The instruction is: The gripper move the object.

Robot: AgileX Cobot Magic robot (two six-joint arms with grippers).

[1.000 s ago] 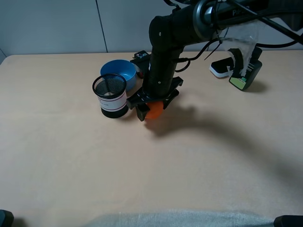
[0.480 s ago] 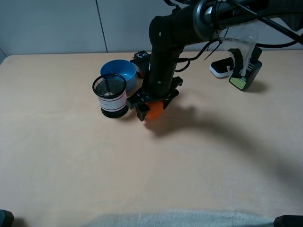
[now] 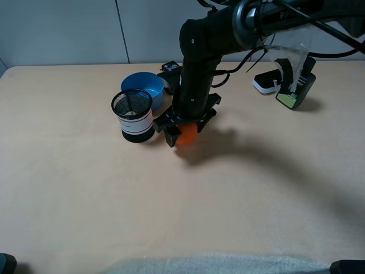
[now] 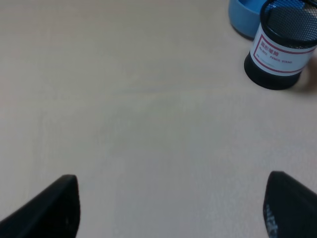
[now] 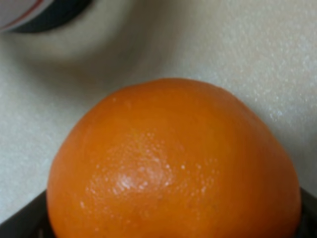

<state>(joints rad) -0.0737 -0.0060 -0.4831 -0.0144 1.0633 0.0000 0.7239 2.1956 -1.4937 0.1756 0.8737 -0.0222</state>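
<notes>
My right gripper [image 3: 183, 135] points down at the table just right of the mesh cup and is shut on the orange mandarin [image 3: 187, 135], which shows between its black fingers. In the right wrist view the mandarin [image 5: 173, 163] fills most of the frame, with the table close behind it; I cannot tell whether it touches the table. My left gripper [image 4: 171, 213] is open and empty over bare table, with only its two black fingertips [image 4: 54, 208] showing. It is out of the exterior high view.
A black mesh cup with a white label [image 3: 133, 116] stands just left of the right gripper, also in the left wrist view [image 4: 282, 47]. A blue bowl [image 3: 144, 88] sits behind it. A white device [image 3: 266, 83] and a dark green-labelled bottle [image 3: 296, 88] stand at the back right.
</notes>
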